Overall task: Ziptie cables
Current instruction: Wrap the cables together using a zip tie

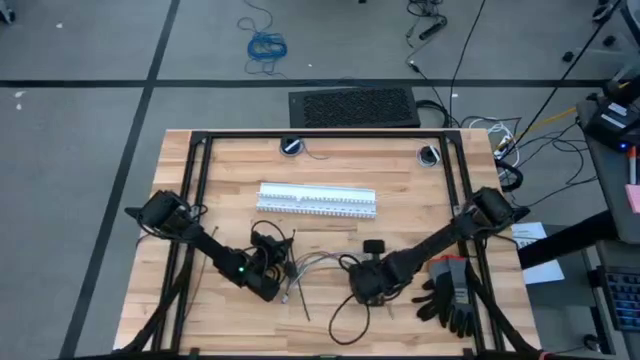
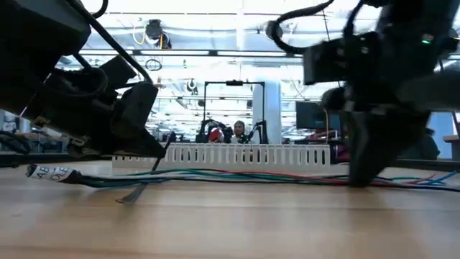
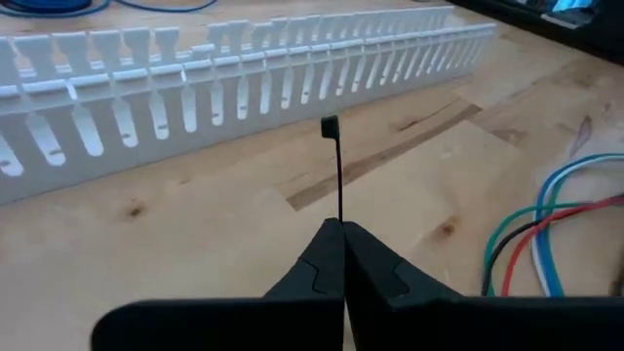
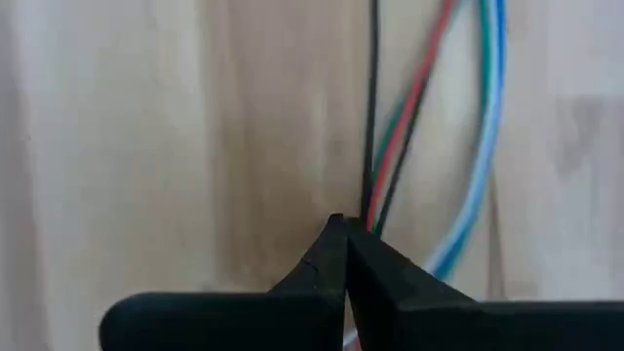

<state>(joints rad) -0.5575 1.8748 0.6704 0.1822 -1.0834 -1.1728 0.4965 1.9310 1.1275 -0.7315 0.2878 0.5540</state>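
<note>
The cables [image 1: 318,264] are a loose bundle of thin wires lying on the wooden table between my two grippers; the wrist views show red, green, blue and dark strands [image 3: 541,234]. My left gripper [image 3: 341,230] [image 1: 278,288] sits at the bundle's left end, shut on a thin dark ziptie [image 3: 337,175]. My right gripper [image 4: 343,226] [image 1: 366,286] stands at the bundle's right end, shut on the wires [image 4: 409,117]. The thin dark strip [image 1: 301,304] near the left gripper is this ziptie's tail. My left gripper pinches the ziptie's strap [image 3: 339,216] between its two fingertips. The strap runs straight out beyond the tips, clear of the table, and its small square head [image 3: 330,125] is the free end. My right gripper pinches several wires of the bundle [image 4: 375,210] at its fingertips. In the low view the fingers [image 2: 363,176] point down from above. The wires run on along the tabletop, away from the tips.
One white slotted cable duct lies across the table's middle, beyond the cables. Dark gloves [image 1: 448,296] lie at the near right. The small black object [image 1: 373,246] on the right arm is its wrist camera, and a dark cord loops [image 1: 345,322] near the front edge.
</note>
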